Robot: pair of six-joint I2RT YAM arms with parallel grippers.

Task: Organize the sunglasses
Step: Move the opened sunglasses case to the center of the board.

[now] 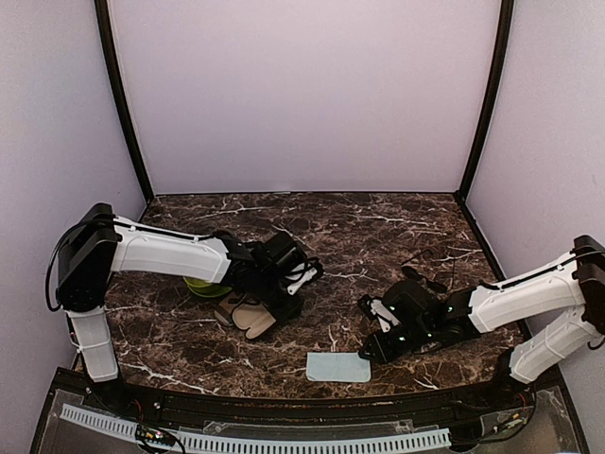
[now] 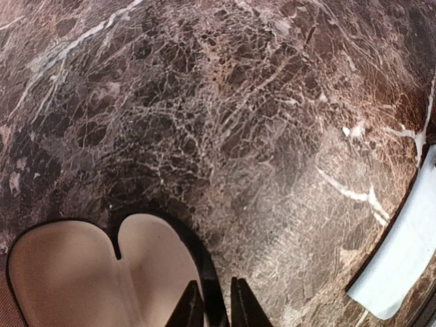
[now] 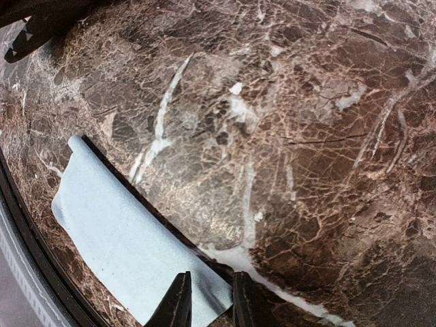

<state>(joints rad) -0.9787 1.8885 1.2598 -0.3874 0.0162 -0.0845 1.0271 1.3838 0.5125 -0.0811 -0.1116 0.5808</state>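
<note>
Left claw (image 2: 218, 308): fingers (image 2: 193, 308) set close together, with the black rim of the open case (image 2: 75, 272) running into the slit between them. It is still closing on that rim, not yet clenched, as far as the wrist view shows. Case lies opened flat, two pale beige lobes facing up, dark edge all round. Left arm reaches in from the left side, low over the marble tabletop (image 1: 331, 222). Yellow-green object (image 1: 201, 287) sits partly under that arm, just behind the case; what it is, cannot tell.

Right claw (image 3: 211, 305): fingers (image 3: 178, 303) a little apart, released, gripping nothing. Near corner of the light blue cloth (image 3: 122, 245) shows through the gap beneath them; whether the tips touch it, cannot tell. Cloth lies flat near the table's front edge, between the two claws in the top view, closer to the right one.

Sunglasses (image 1: 423, 274): one pair made out, a thin black wire shape on the marble just behind the right claw's wrist, right of centre, well apart from the open case. Too small to tell lens shape or whether the temple arms are folded. Whether it touches the wrist, cannot tell.
</note>
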